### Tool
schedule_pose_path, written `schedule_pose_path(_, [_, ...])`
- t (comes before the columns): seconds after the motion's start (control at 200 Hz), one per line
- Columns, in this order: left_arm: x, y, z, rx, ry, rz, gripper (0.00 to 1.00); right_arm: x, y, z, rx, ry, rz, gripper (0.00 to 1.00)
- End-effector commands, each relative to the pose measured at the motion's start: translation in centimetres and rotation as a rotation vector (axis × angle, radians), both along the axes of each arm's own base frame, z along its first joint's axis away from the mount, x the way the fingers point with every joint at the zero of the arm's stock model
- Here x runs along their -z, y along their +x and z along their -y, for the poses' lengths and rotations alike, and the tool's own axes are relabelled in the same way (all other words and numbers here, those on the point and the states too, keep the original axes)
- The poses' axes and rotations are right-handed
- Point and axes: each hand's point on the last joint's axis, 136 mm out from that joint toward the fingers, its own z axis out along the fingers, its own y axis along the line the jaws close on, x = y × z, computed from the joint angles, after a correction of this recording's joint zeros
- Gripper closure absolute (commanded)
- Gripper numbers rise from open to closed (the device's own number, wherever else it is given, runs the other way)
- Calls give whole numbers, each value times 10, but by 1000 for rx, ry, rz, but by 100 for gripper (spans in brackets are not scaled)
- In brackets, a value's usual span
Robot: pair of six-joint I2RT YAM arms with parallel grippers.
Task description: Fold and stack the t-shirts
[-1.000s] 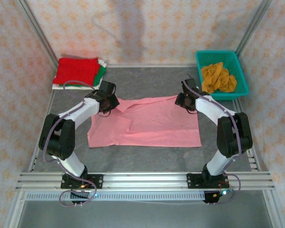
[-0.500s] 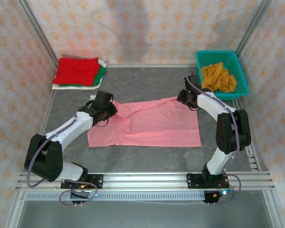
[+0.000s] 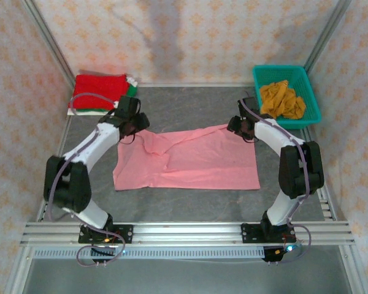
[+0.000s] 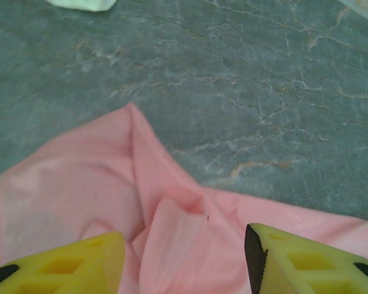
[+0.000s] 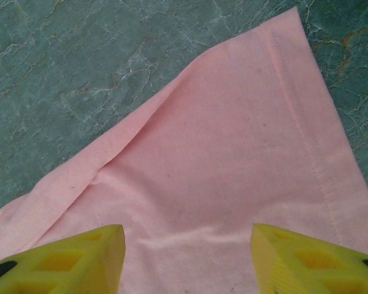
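The pink t-shirt (image 3: 190, 162) lies spread across the middle of the table, with its far edge rumpled. My left gripper (image 3: 134, 124) hovers open over its far-left corner. In the left wrist view the yellow fingers (image 4: 61, 266) straddle a bunched fold of pink cloth (image 4: 172, 233). My right gripper (image 3: 240, 127) stands open above the far-right corner. The right wrist view has flat pink cloth (image 5: 233, 159) between the fingertips, with a stitched hem to the right. A folded red shirt (image 3: 97, 92) tops the green (image 3: 132, 90) and white (image 3: 86, 111) ones at back left. The mustard-orange shirt (image 3: 282, 99) sits crumpled in the basket.
The teal lattice basket (image 3: 313, 92) stands at the back right corner. The folded stack is close behind my left gripper. Grey marbled tabletop (image 3: 190, 110) lies bare behind the pink shirt, and a metal rail (image 3: 184, 231) runs along the near edge.
My left gripper swung toward the near left, then back toward the far left corner of the pink shirt, leaving that corner bunched. The right gripper shifted slightly toward the back.
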Motion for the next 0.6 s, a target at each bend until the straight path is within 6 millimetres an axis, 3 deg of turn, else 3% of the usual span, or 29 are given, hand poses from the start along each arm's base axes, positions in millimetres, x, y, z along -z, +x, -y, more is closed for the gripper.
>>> schedule_pose_path(0.0, [31,1,-3,62,40,-122,44,-2,-5,0,-4,0,8,44])
schedule_pose_path(0.17, [64,23,0,76,24,-177,44,-1,-10,5,-2,-24,2,43])
schedule_pose_path(0.24, [67,28,2,92,33,-177,51,-2,-10,6,-1,-30,2,43])
schedule_pose_path(0.255, [79,28,2,93,35,-199,53,-2,-10,6,-3,-30,4,43])
schedule_pose_path(0.3, [85,29,4,100,31,-209,63,-4,-9,5,-3,-30,7,43])
schedule_pose_path(0.41, [86,28,6,104,27,-205,81,-7,-6,4,-2,-24,15,43])
schedule_pose_path(0.48, [84,25,2,91,44,-213,100,-8,-5,3,-4,-20,16,43])
schedule_pose_path(0.546, [82,21,-1,82,52,-212,100,-8,-4,2,-7,-15,14,43])
schedule_pose_path(0.596, [65,17,-4,64,52,-173,100,-7,-4,2,-9,-17,11,43])
